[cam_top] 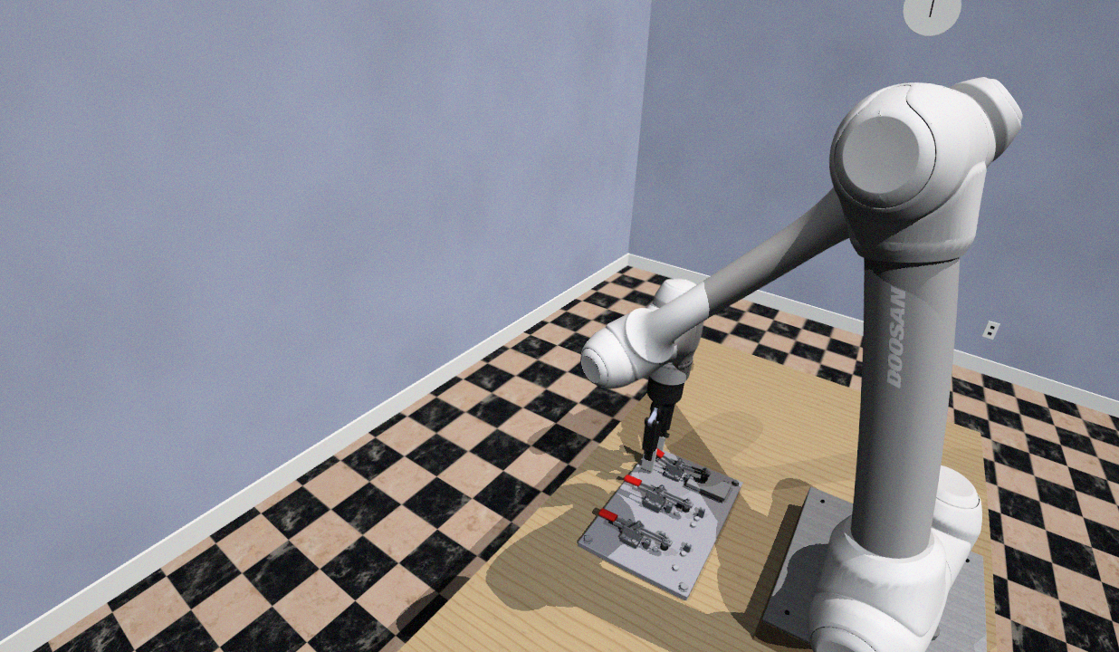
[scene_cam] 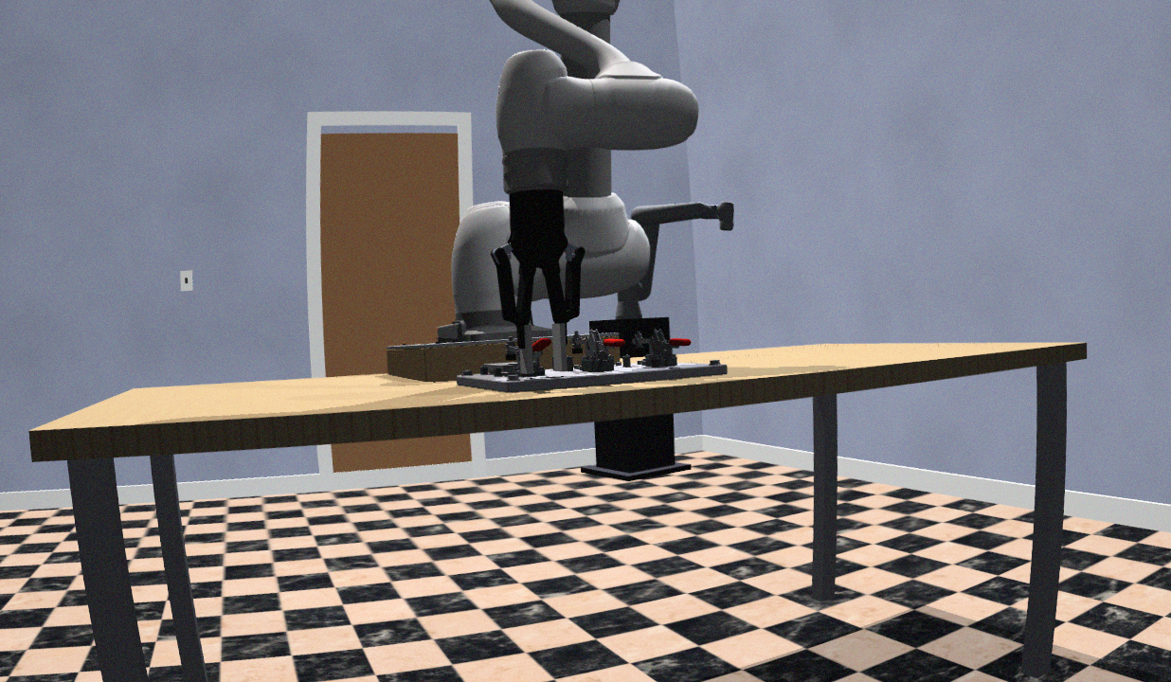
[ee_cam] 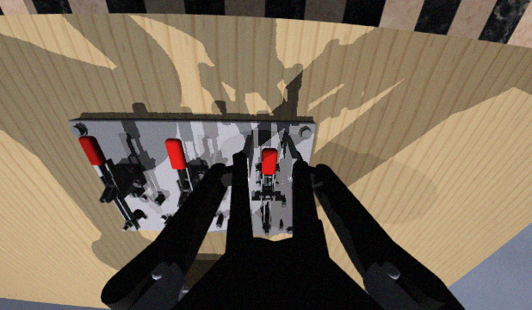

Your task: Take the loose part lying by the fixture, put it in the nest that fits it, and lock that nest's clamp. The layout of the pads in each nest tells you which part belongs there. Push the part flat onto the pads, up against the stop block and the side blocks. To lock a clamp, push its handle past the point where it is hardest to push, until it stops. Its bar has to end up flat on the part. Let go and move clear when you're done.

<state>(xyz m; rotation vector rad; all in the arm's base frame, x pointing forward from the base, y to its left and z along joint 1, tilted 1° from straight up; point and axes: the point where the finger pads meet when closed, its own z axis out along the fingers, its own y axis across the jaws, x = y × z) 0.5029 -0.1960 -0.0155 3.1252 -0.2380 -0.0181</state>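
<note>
My gripper (ee_cam: pixel 269 144): partly open, holding nothing. My two black fingers stand on each side of one red handle.
Red handle (ee_cam: pixel 269 161): right between my fingers, at 12 o'clock. I cannot tell if they touch it.
Middle clamp handle (ee_cam: pixel 176 153): at about 10 o'clock.
Far-left clamp handle (ee_cam: pixel 91 150): further out toward 9 o'clock.
Grey part (cam_top: pixel 719 487): lying in the nest of the clamp I am at.
Fixture plate (cam_top: pixel 628 559): flat on the wooden table (cam_top: pixel 709 388).
</note>
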